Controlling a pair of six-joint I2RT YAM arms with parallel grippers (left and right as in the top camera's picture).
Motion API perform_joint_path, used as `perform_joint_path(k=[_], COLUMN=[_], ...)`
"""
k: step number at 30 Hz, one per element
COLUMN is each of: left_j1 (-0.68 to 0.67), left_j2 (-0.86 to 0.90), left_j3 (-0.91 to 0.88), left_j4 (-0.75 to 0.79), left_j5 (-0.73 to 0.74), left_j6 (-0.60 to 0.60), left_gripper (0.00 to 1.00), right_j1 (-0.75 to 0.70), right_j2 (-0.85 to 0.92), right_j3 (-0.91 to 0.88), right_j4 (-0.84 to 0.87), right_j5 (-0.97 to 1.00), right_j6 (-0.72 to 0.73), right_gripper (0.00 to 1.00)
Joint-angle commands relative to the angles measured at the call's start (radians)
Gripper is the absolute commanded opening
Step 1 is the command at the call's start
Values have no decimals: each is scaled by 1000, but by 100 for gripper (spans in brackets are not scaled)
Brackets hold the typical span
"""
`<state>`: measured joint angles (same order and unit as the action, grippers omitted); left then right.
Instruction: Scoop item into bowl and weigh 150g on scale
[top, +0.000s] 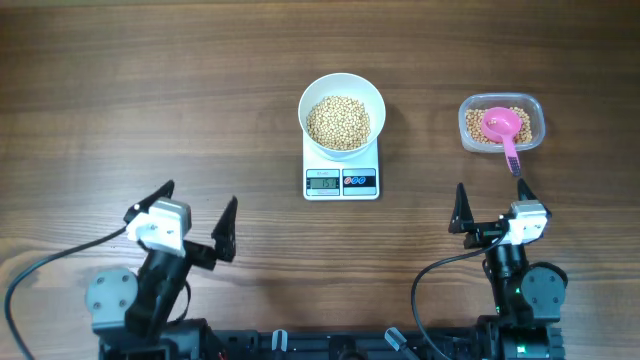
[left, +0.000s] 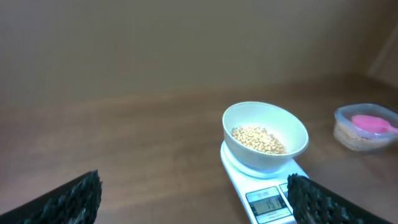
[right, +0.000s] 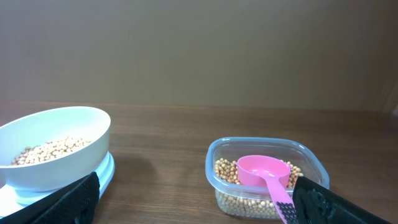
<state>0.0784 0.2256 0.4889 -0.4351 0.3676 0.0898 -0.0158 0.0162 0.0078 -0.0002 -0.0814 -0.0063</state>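
While both arms sit at the near edge of the wooden surface (top: 150, 90), each pincer is released: the L pincer (top: 201, 192) has its jaws spread wide and grasps nothing, and the R pincer (top: 491, 190) is the same, jaws apart, no contact w/ any object. Ref. overhead view: the scale (top: 341, 170) lies at centre of the surface, well apart from both pincers, its display (top: 322, 181) and dark button panel (top: 360, 181) on the edge facing the arms. Display is lit; digits are too small to read reliably. The bowl (top: 304, 105), white and round, stands upright on the scale platform, approx. as wide as the scale. The beans (top: 338, 122), small, round, tan, form a loose heap inside the bowl, covering its bottom and lying below the rim. To the right of the scale, not touching it, is a clear rounded-rect. plastic tub (top: 465, 120) holding more beans of the same kind. A pink scoop (top: 500, 125) rests in the tub, cup on the beans, handle crossing the near rim and pointing toward the R pincer, w/ a gap between handle tip and fingertip.
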Motion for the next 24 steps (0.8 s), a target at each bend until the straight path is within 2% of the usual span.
perform_joint_path(k=[1, 10, 12, 24], left_j1=[-3, -3, -3, -3], left_j2=[-58, -201, -223, -223], left_j3=[-119, -275, -293, -420], left_j4=[100, 246, 259, 433], left_j5=[-14, -86, -110, -114], left_j6=[-71, -82, -127, -147], left_gripper=[100, 100, 100, 100], right_j1=[5, 5, 5, 5], right_j2=[-11, -11, -11, -11], right_j3=[-3, -3, -3, -3], right_j4=[2, 2, 2, 2], right_j5=[10, 10, 10, 10], right_j6=[-17, -18, -17, -17], right_gripper=[100, 100, 100, 100])
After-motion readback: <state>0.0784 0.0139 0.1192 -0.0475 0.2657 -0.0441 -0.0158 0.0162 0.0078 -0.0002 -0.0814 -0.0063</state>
